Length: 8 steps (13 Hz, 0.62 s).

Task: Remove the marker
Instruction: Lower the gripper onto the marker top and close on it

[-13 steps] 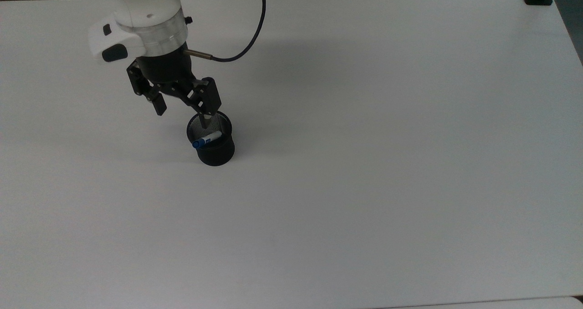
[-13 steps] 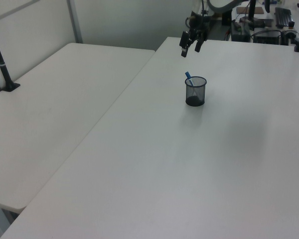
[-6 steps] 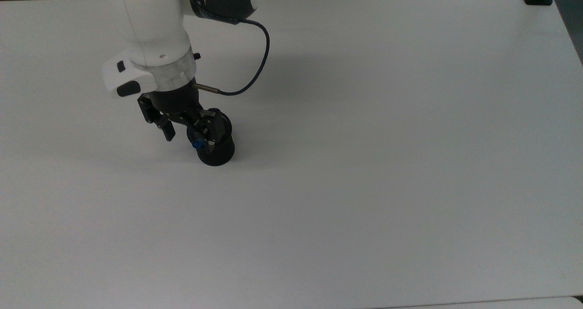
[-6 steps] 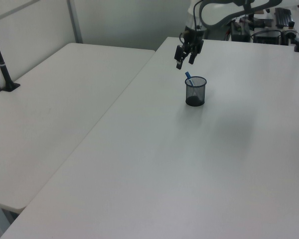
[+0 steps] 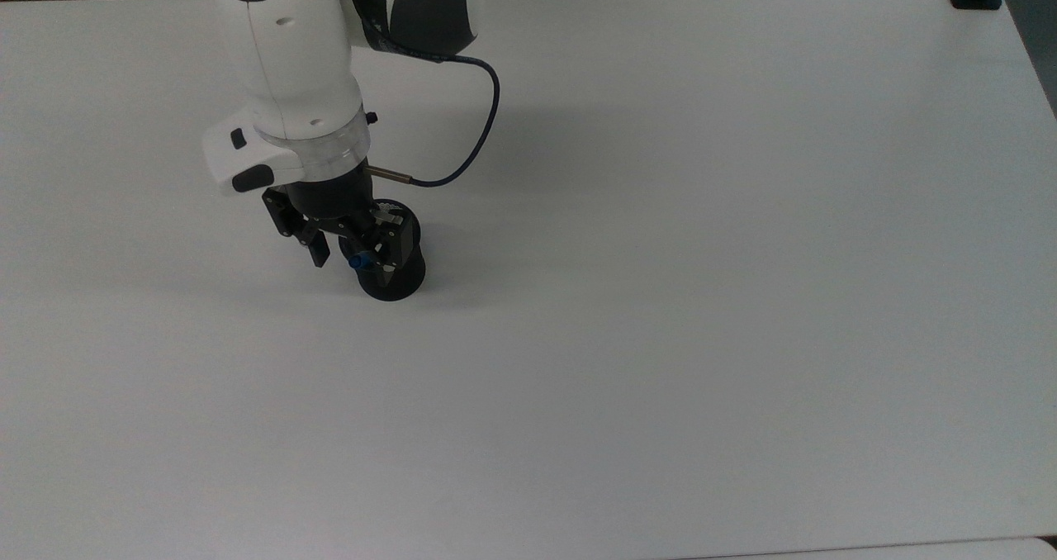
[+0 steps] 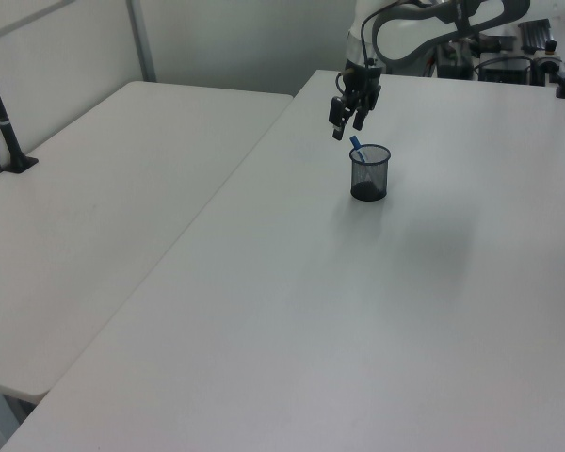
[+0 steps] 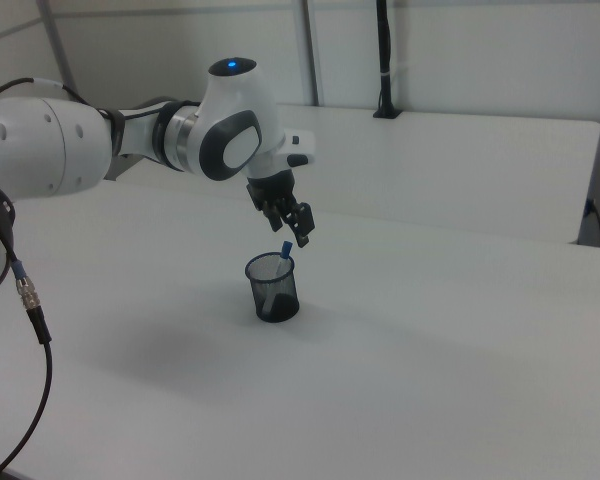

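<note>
We judge the approach step in hand: the fingers (image 5: 351, 254) stand open and empty just above the marker (image 7: 285, 250), which leans in the mesh cup (image 6: 369, 173), so next we lower and close on its blue cap.

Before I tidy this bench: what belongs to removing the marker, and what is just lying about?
Belongs to the job:
- marker, leaning in the cup, blue cap up
- black mesh cup holding it
- gripper, jaws open above the cap

Just about:
- black cable on the arm
- black post on the neighbouring table
</note>
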Tool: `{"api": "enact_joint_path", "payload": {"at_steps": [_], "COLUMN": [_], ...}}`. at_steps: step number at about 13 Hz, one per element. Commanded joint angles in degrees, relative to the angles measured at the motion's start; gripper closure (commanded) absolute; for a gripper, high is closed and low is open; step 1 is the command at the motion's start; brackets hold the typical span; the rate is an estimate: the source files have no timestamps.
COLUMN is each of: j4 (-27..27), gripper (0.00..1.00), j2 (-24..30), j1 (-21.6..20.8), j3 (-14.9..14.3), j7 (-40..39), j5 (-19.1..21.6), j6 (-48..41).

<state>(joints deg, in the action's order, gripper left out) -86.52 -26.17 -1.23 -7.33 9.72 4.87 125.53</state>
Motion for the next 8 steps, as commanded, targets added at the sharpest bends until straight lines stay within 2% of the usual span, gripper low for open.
{"api": "enact_joint_path", "payload": {"at_steps": [1, 5, 8], "j4": [-0.22, -0.93, -0.76], "gripper": [0.40, 0.55, 0.71], "j2": [-0.73, -0.73, -0.64], "j1": [-1.50, -1.59, -1.50], "j3": [0.04, 0.04, 0.04], "j7": [0.39, -1.19, -2.43], "j5": [-2.67, -2.85, -2.85], "j6": [0.15, -0.20, -1.16]}}
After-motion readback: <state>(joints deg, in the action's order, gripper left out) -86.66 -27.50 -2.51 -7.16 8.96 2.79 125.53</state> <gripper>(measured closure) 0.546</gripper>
